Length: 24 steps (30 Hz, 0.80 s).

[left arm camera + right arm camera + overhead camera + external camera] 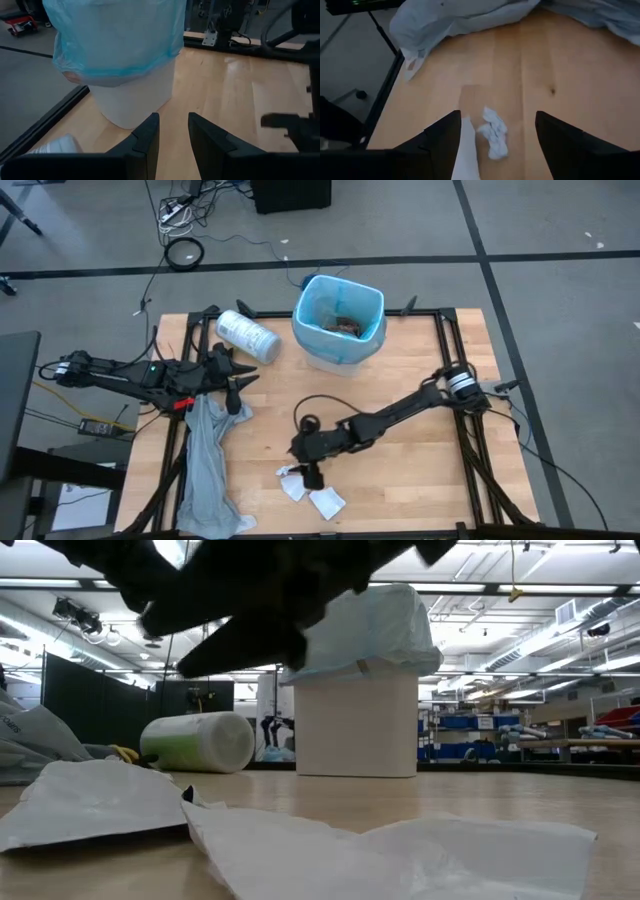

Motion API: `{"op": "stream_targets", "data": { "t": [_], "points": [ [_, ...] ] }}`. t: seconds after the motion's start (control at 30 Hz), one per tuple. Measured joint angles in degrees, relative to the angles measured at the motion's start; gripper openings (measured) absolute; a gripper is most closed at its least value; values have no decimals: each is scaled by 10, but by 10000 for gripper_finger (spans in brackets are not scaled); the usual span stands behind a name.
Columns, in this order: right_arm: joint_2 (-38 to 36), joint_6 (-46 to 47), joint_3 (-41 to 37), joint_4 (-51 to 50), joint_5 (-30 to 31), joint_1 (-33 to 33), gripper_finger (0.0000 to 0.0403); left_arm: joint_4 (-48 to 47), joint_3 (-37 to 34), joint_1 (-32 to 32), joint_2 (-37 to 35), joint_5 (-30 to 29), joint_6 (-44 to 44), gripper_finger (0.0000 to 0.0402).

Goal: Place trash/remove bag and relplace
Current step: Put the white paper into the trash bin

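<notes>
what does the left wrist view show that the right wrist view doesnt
Only the left wrist view shows the white bin with its light-blue bag folded over the rim, seen past the left gripper with its narrow finger gap. Only the right wrist view shows crumpled white paper on the wood between the wide-open fingers of the right gripper, and the grey plastic sheet beyond. Both share the wooden table.

Overhead looks down at a slant; the low camera, perhaps near the table's front edge, shares the bin (338,322) centre-frame
</notes>
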Motion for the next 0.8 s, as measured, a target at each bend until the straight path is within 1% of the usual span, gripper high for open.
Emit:
{"op": "stream_targets", "data": {
  "t": [0.23, 0.43, 0.5, 0.57, 0.63, 0.77, 0.8],
  "points": [
    [65, 22, 21, 24, -2, 0, 246, -3, 0, 0, 0, 2, 2, 113],
    [114, 52, 22, 45, 25, 0, 242, -4, 0, 0, 0, 3, 3, 113],
    [118, 76, 25, 36, 39, 1, 231, -5, 0, 0, 0, 3, 3, 113],
    [118, 107, 26, 13, 57, 1, 205, -5, 0, 0, 0, 7, 2, 113],
    [115, 119, 25, 2, 78, 2, 162, -5, 0, 0, 0, 11, 3, 113],
    [105, 115, 22, 2, 87, -2, 40, -5, 0, 0, 0, 12, 3, 113],
    [102, 116, 21, 1, 86, -4, 21, -5, 0, 0, 0, 12, 3, 113]
  ]
}}
